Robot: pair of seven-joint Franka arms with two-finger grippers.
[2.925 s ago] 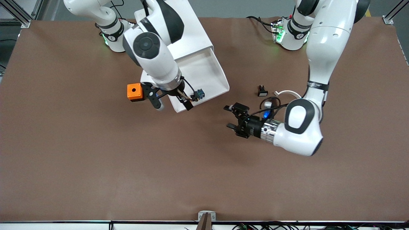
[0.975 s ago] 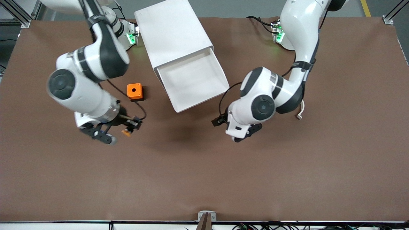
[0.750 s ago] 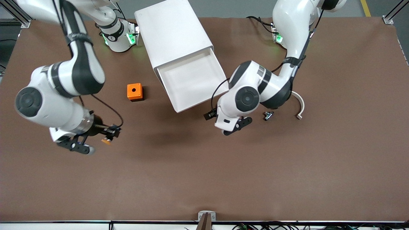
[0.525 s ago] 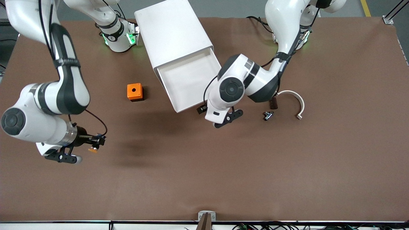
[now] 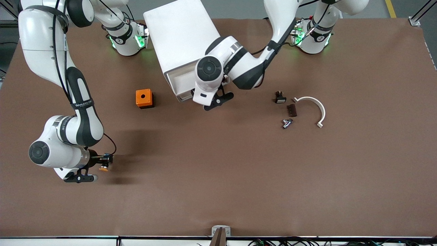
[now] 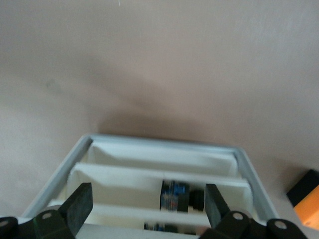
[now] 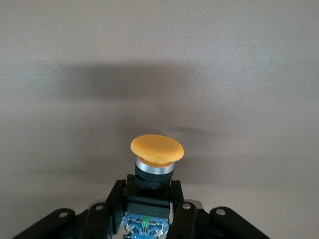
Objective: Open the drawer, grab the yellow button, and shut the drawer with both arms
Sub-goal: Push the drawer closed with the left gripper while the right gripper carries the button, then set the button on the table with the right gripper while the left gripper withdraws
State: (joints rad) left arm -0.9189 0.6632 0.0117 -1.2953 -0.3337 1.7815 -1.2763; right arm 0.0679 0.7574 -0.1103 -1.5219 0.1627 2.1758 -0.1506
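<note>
We see the button (image 5: 104,167), orange cap outward, gripped between the fingers of the right gripper (image 5: 102,163) at lower left of the front view, above bare brown surface (image 5: 218,177). At upper centre the drawer (image 5: 177,82) sticks partly out of the white cabinet (image 5: 182,34), and the left gripper (image 5: 213,99) hangs at its front edge, fingers (image 6: 79,209) spread apart, holding nothing. The orange cube (image 5: 144,98) sits beside the cabinet.

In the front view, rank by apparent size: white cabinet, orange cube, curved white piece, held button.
1. White cabinet, largest by far.
2. Curved white piece and orange cube: similar, not ranked.
3. Button, smallest, shut in the right hand above the table, which may enlarge it slightly.
</note>
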